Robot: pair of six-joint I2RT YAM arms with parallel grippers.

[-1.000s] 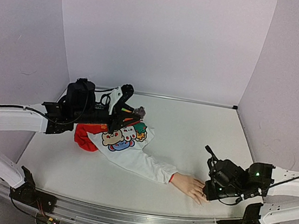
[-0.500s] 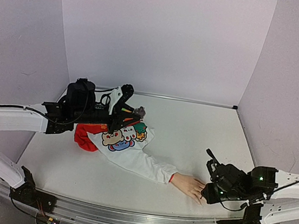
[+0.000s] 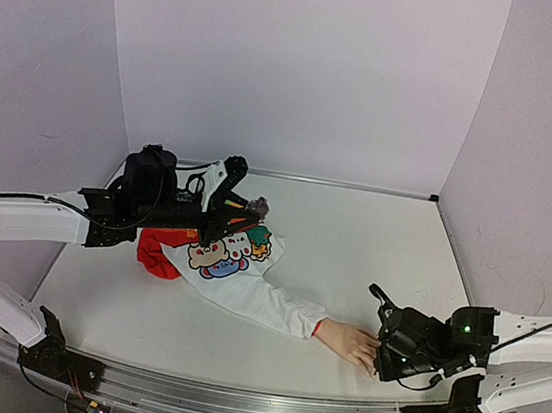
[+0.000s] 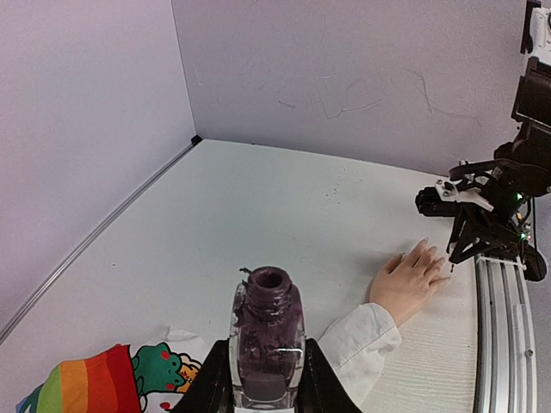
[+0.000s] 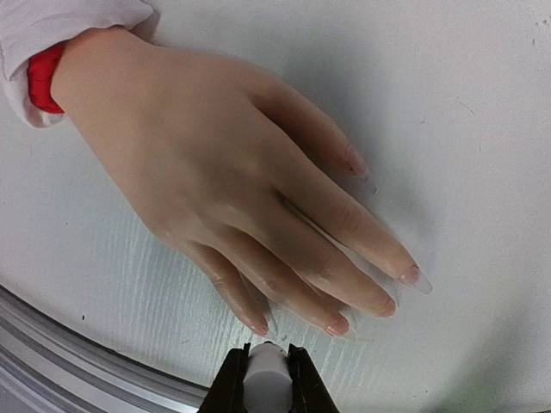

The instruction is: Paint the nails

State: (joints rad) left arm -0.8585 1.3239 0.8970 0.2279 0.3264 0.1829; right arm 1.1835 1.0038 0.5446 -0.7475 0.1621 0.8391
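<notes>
The pale mannequin hand (image 5: pixel 215 163) lies flat on the white table, fingers pointing right; it also shows in the top view (image 3: pixel 345 341) and the left wrist view (image 4: pixel 408 281). Its nails (image 5: pixel 411 276) look pale pink and clear in the right wrist view. My right gripper (image 5: pixel 267 354) is shut on a white cylindrical cap (image 5: pixel 268 374), just below the little finger's tip (image 5: pixel 258 325); in the top view it (image 3: pixel 379 358) sits at the fingertips. My left gripper (image 4: pixel 265 370) is shut on an open bottle of dark purple polish (image 4: pixel 267 331), held upright over the shirt at the back left (image 3: pixel 244 206).
A white sleeve (image 3: pixel 264 301) with a red cuff (image 5: pixel 45 77) runs from the hand to a cartoon-print shirt (image 3: pixel 220 250) with a red part. A metal rail (image 3: pixel 232 403) lines the near table edge. Lilac walls (image 3: pixel 303 69) close in the table.
My right gripper has shifted a little left and down, closer to the hand's fingertips. The left arm and its bottle have not moved.
</notes>
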